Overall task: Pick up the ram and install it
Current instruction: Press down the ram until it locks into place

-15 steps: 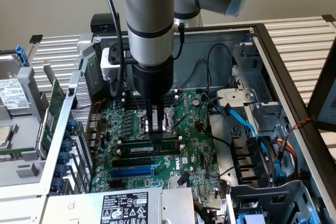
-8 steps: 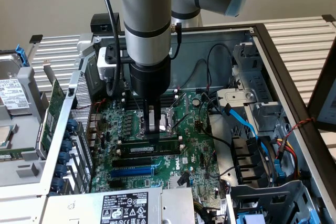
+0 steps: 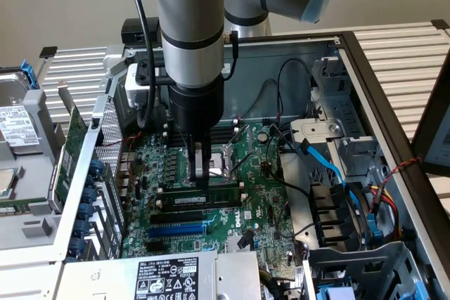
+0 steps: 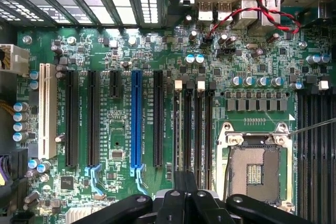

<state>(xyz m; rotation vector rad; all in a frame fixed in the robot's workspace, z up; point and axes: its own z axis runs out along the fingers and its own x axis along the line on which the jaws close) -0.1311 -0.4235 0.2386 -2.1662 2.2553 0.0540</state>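
Claw (image 3: 200, 173): I see it closed and empty above the ram (image 3: 204, 199).
Ram: directly under claw, long axis along its slot (image 3: 200, 209).

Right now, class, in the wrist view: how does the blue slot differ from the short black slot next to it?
Colour: the blue slot is bright blue, while the short black slot is black. Length: the blue slot is much longer, and the short black slot stops well before the blue slot's far end. Both are empty, lie parallel side by side and sit on the same green board.
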